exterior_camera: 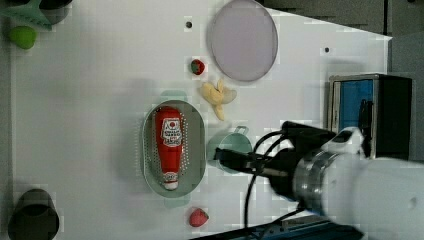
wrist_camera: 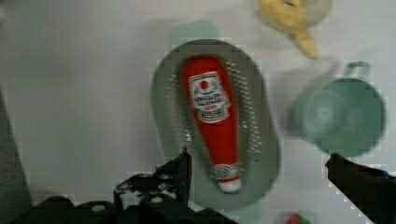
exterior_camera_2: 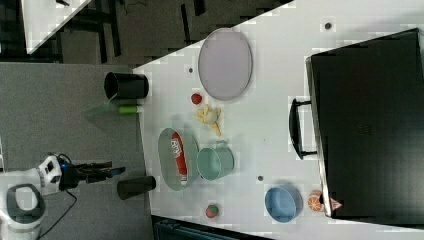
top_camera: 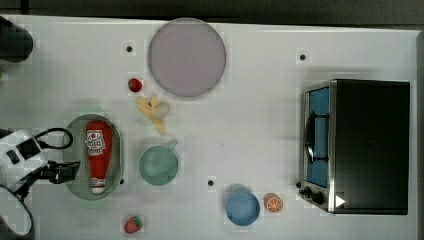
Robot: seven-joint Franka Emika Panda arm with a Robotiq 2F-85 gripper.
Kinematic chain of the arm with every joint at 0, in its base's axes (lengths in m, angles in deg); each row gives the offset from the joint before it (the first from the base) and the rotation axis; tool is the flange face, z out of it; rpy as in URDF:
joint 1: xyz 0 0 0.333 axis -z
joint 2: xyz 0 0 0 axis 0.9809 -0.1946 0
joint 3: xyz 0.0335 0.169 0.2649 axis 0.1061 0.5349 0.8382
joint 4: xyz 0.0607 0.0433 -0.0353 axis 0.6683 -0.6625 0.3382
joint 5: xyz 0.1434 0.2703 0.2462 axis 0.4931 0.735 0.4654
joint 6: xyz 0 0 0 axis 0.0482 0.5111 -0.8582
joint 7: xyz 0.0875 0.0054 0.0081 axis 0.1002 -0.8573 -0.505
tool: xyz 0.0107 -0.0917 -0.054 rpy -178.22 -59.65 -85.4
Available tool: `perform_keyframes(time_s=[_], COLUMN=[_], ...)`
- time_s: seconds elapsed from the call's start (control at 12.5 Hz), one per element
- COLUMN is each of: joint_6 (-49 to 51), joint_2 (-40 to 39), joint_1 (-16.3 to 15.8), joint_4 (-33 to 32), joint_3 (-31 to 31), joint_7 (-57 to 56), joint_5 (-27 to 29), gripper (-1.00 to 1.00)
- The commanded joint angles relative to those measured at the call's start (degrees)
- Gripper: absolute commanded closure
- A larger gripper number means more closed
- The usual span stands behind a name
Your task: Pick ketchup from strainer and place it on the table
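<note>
**Open pincer above the strainer, ketchup lying inside**

Wrist view: nearest the lens are the two dark fingers of the gripper (wrist_camera: 257, 163), one at lower centre, one at lower right, spread as wide as they go and holding nothing. Between them shows the white cap end of the one ketchup (wrist_camera: 212, 121) bottle, lying lengthwise in the one pale green strainer (wrist_camera: 266, 140) at mid-frame. One green cup (wrist_camera: 343, 116) sits at the right, a peeled banana (wrist_camera: 292, 16) at the top edge.

Top view: the gripper (top_camera: 67, 171) hangs at the lower left, over the strainer's (top_camera: 75, 135) left rim, touching nothing I can make out. The ketchup (top_camera: 98, 152) lies inside, cap toward the bottom of the frame. On the white table (top_camera: 250, 125) I count one lilac plate (top_camera: 186, 56), one banana, one green cup, one blue bowl (top_camera: 242, 207), one orange half (top_camera: 273, 203), two strawberries (top_camera: 135, 85) and one toaster oven (top_camera: 365, 145) at the right.

Left view: the arm fills the lower right; the gripper (exterior_camera: 225, 159) lies over the green cup, just right of the strainer (exterior_camera: 195, 135) holding the ketchup (exterior_camera: 169, 142).

Right view: the gripper (exterior_camera_2: 107, 171) is at lower left; the strainer (exterior_camera_2: 167, 150) with the ketchup (exterior_camera_2: 178, 155) sits at centre-left.
</note>
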Motion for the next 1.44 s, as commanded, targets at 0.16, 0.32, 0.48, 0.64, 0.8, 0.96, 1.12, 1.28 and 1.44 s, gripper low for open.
perform_keyframes(time_s=[0.16,0.32,0.48,0.64,0.8,0.96,1.12,1.28,1.44], joint_6=[-12.2,-19.4,-24.9,-28.5,-31.0,-34.8,-37.4,-37.6,-37.6], joint_2=[-6.1,-9.5,-13.7,-18.3,-22.8,-26.8,-30.1,-32.8,-35.3], joint_1=[0.7,0.7,0.7,0.7,0.7,0.3,-0.3,-1.4,-2.7], joint_4=[-9.0,-12.1,-13.4,-13.4,-13.2,-13.1,-12.8,-11.4,-9.5], joint_3=[2.4,2.4,2.1,1.4,0.9,0.0,-1.5,-3.4,-5.0], joint_7=[2.3,2.3,2.5,4.1,5.9,8.0,10.5,12.7,13.9], joint_5=[-1.8,-6.1,-10.7,-13.6,-16.5,-19.9,-23.4,-27.2,-29.1], gripper=[-1.00,-1.00,-1.00,-1.00,-1.00,-1.00,-1.00,-1.00,-1.00])
